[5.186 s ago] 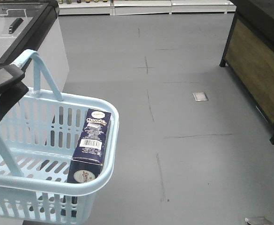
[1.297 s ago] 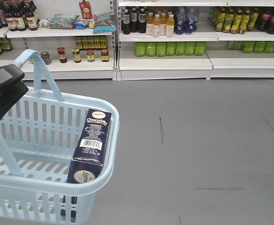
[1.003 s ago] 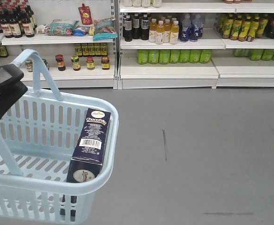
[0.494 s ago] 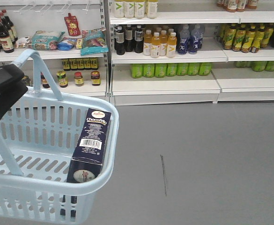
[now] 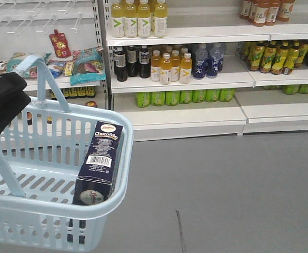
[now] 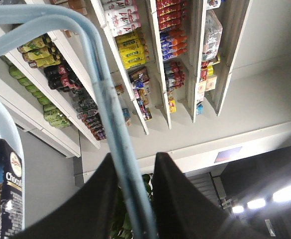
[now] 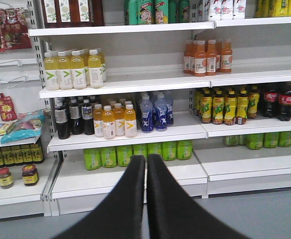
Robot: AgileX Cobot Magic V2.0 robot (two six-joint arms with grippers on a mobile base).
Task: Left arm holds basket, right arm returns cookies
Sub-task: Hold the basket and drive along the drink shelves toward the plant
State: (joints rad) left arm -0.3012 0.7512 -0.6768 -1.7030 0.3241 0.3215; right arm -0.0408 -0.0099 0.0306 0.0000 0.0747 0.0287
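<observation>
The pale blue basket (image 5: 123, 174) hangs at the lower left of the front view. Its loop handle (image 5: 46, 79) rises into my black left gripper (image 5: 5, 96). In the left wrist view the left gripper (image 6: 134, 164) is shut on that handle (image 6: 103, 94), which runs between the two dark fingers. The navy cookies box (image 5: 98, 163) leans inside the basket against its right wall, barcode side showing; a corner of the cookies box (image 6: 6, 199) also appears by the left wrist. My right gripper (image 7: 145, 162) is shut on nothing and faces the shelves.
White store shelves (image 5: 180, 118) stand ahead, holding yellow drink bottles (image 5: 138, 18), dark and orange bottles (image 5: 159, 66) and green packs (image 5: 182, 96). Snack bags (image 5: 85, 63) and jars sit on the left bay. Grey floor (image 5: 238, 190) lies between me and the shelves.
The whole view has swung from open floor to the shelves and drawn closer to them. The basket, the box in it and my left gripper keep their places in the picture.
</observation>
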